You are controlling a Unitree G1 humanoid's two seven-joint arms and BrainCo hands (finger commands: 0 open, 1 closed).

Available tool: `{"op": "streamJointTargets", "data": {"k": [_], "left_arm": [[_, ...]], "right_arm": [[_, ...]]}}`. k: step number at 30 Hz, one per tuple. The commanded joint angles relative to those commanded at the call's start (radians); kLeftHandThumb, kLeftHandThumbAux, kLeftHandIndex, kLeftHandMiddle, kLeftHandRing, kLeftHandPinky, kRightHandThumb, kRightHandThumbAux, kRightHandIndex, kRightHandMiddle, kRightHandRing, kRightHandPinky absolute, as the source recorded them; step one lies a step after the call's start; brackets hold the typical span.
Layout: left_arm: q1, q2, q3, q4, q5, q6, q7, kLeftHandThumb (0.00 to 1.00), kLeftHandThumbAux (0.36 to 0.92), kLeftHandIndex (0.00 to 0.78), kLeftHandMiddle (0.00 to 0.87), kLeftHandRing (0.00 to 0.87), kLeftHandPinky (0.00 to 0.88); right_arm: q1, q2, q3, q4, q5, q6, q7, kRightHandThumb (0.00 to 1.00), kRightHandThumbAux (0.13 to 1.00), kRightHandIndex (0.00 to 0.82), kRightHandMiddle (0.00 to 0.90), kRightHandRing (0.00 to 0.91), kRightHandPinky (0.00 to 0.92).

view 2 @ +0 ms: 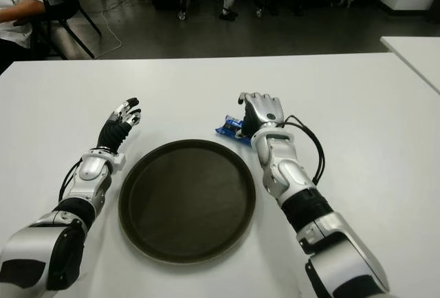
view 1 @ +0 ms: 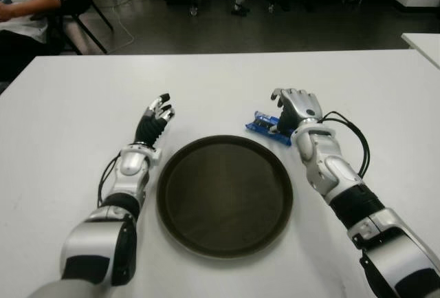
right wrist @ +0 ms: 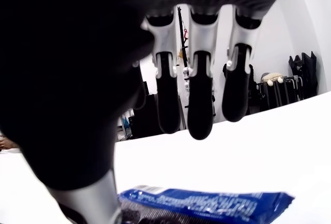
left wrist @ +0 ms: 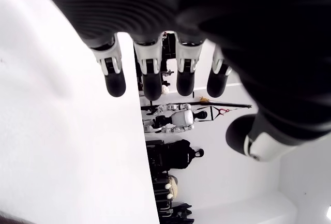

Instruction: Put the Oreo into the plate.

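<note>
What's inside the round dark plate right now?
Nothing is inside the round dark plate; its whole floor shows bare. The blue Oreo packet lies on the white table beyond its rim, partly covered by the right hand.

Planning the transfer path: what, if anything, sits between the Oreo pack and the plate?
Nothing visible. The Oreo pack lies on the white table just beyond the plate rim, under the open right hand. The left hand shows left of the plate.

The right hand [view 1: 297, 107] covers part of the Oreo pack [view 1: 263, 125].
</note>
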Motion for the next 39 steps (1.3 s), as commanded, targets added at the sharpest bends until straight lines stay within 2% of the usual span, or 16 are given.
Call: {"op": "streamJointTargets", "data": {"k": [4, 8, 14, 20, 30, 34, 39], "left_arm": [[-0.001, -0.002, 0.006, 0.0, -0.007, -0.003, -0.011, 0.147, 0.516, 0.026, 0.092, 0.066, 0.062], [0.0, -0.002, 0.007, 0.0, -0.006, -0.006, -0.011, 0.145, 0.517, 0.034, 0.1, 0.074, 0.071], [0.002, -0.001, 0.001, -0.002, 0.006, -0.012, 0.002, 0.142, 0.519, 0.039, 0.109, 0.08, 0.081], [0.001, 0.001, 0.0, -0.001, 0.006, -0.001, 0.001, 0.136, 0.533, 0.029, 0.097, 0.069, 0.061], [0.003, 0.0, 0.004, -0.003, 0.0, -0.008, -0.006, 0.145, 0.534, 0.03, 0.096, 0.073, 0.076], [0.002, -0.005, 0.016, -0.004, -0.015, -0.007, -0.023, 0.149, 0.523, 0.035, 0.099, 0.07, 0.068], [-0.002, -0.005, 0.02, -0.003, -0.017, 0.002, -0.028, 0.148, 0.515, 0.026, 0.086, 0.057, 0.06]], "right_arm": [[-0.012, 0.001, -0.003, 0.039, 0.012, -0.018, -0.023, 0.0, 0.891, 0.353, 0.464, 0.49, 0.492], [-0.023, 0.0, -0.006, 0.072, 0.025, -0.034, -0.037, 0.0, 0.875, 0.326, 0.43, 0.463, 0.476], [-0.043, -0.001, -0.008, 0.122, 0.038, -0.055, -0.056, 0.0, 0.885, 0.377, 0.471, 0.487, 0.491], [-0.065, 0.001, -0.006, 0.173, 0.053, -0.068, -0.077, 0.0, 0.897, 0.4, 0.473, 0.49, 0.508], [-0.096, 0.008, -0.004, 0.249, 0.071, -0.085, -0.1, 0.0, 0.9, 0.4, 0.478, 0.495, 0.502], [-0.108, 0.01, -0.005, 0.281, 0.082, -0.095, -0.107, 0.0, 0.892, 0.372, 0.427, 0.455, 0.478], [-0.113, 0.011, -0.012, 0.302, 0.104, -0.122, -0.122, 0.0, 0.892, 0.368, 0.448, 0.476, 0.497]]}}
